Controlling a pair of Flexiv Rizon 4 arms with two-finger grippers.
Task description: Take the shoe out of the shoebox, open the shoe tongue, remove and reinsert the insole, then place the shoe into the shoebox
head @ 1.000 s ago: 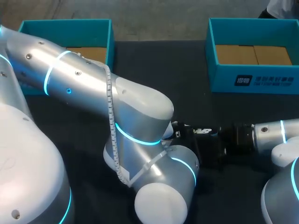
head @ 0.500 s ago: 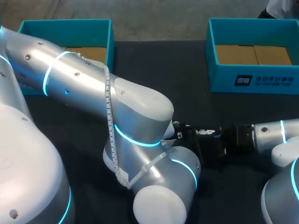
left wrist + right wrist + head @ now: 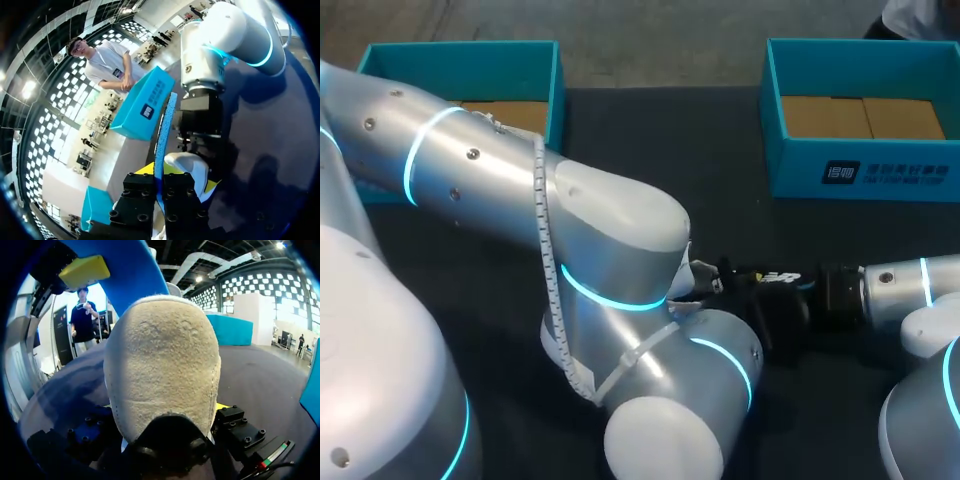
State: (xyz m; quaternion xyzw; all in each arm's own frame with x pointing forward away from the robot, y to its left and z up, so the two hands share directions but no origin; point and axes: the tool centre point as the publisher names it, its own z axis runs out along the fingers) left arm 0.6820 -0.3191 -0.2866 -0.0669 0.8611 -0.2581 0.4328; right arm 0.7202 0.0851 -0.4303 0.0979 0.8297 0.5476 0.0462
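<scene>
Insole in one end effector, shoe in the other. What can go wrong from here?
The left end effector pinches the blue insole low, leaving most of it free; it may flex and miss the shoe's opening.
The right end effector holds the shoe by one end, so pushing could pivot it.
The left arm blocks much of this in the head view.

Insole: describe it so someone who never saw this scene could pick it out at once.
On the black table, find where the two silver arms meet. There the left pincer grips a thin blue foam insole, next to the cream suede shoe in the right pincer. It alone is a bright blue bending strip; the shoe is pale and bulky.
</scene>
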